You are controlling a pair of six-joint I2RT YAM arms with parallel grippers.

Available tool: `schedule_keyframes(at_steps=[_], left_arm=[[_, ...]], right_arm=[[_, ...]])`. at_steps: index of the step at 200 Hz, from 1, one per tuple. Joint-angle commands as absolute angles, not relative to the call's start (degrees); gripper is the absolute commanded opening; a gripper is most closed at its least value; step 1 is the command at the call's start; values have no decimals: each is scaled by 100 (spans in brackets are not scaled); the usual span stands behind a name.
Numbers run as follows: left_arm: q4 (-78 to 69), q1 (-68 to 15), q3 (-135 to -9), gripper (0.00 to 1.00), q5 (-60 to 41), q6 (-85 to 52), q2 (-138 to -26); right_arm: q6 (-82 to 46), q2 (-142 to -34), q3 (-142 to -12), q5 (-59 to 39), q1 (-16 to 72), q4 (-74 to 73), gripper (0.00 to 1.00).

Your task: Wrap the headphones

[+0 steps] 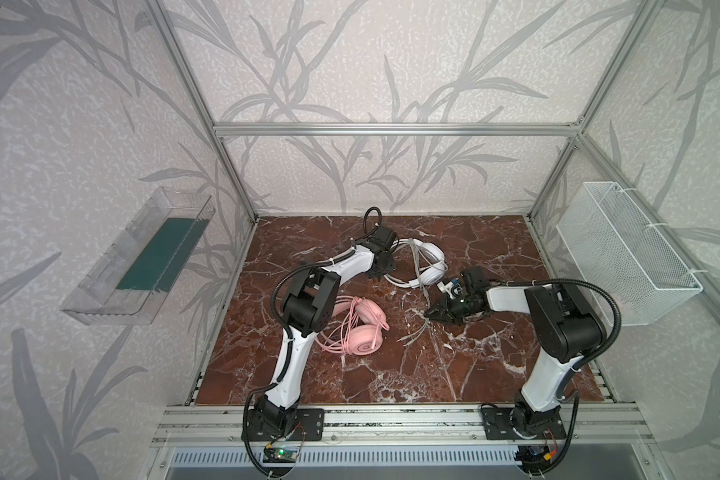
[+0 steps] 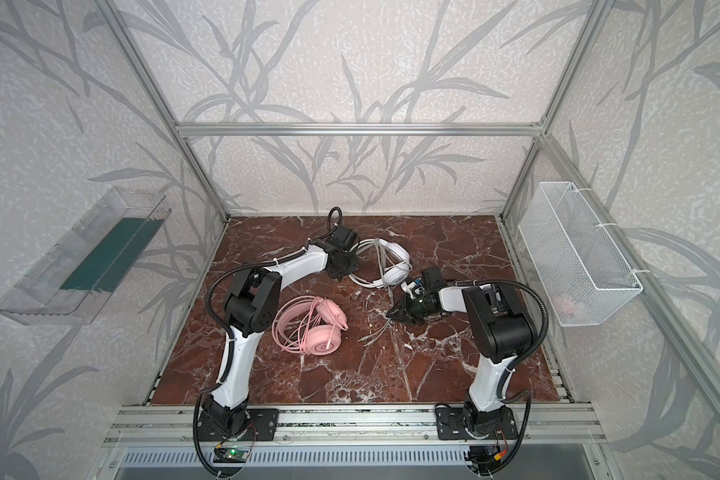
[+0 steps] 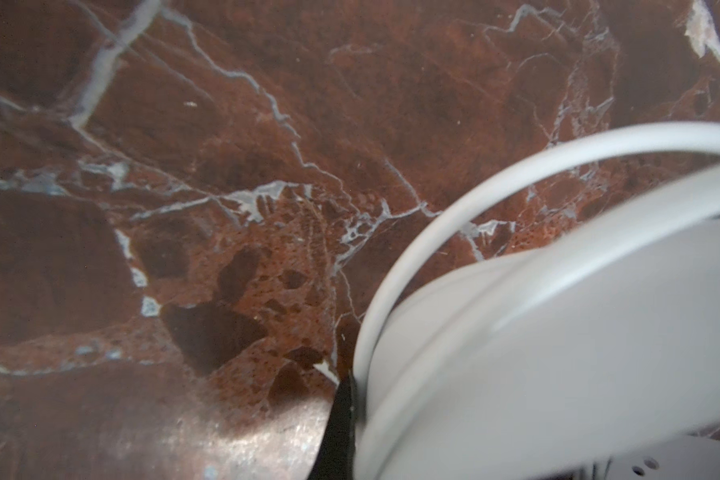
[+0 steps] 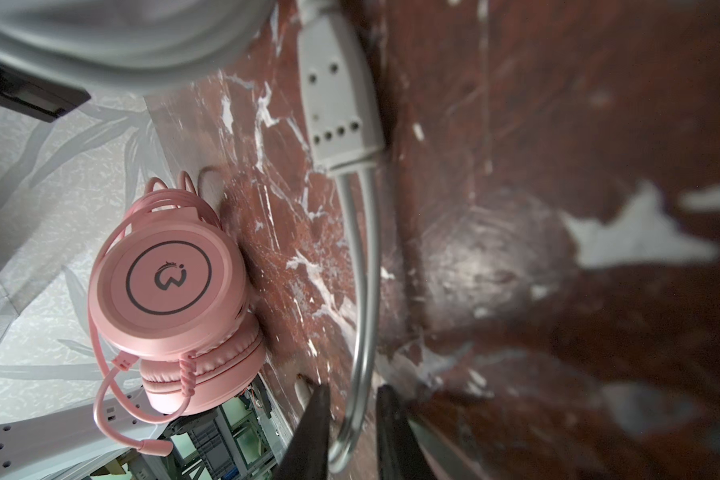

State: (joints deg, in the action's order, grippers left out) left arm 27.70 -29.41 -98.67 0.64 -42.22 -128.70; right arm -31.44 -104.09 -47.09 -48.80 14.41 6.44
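Since our right gripper (image 4: pixel 354 388) is barely open with the white cable (image 4: pixel 366 291) loose between its jaws, while our left gripper (image 1: pixel 384 271) is shut next to the white headphones (image 1: pixel 432 273) at the back of the table (image 1: pixel 474 374), we reckon that cable could slip free.

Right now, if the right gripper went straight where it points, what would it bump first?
Probably the pink headphones, unless the right gripper tilts down into the table first.
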Motion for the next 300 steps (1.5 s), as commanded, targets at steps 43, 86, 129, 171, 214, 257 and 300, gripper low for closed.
schedule_keyframes(at_steps=[43,86,129,171,214,257,300], left_arm=[[2953,-2939,-10011,0,202,-4177,-12973],[2980,-2942,-10029,0,210,-4088,-12977],[2997,-2940,-10020,0,134,-4017,-12964],[2953,-2938,-9997,0,18,-4028,-12973],[2980,-2944,-10028,0,20,-3964,-12955],[3152,-2941,-10254,0,-86,-3816,-13072],[3197,-2937,-10313,0,-123,-3788,-13112]], right_arm=[[-1498,-9297,-4960,-4182,1613,2138,39],[251,-8228,-5699,-3387,2028,3575,44],[2891,-7978,-6635,-2358,2447,4986,51],[5375,-7949,-6466,-1931,2680,5140,57],[6836,-8212,-6431,-1855,2902,4593,59],[7277,-9051,-6611,-1306,3288,4344,58],[7411,-9457,-6342,-1107,3403,3378,57]])
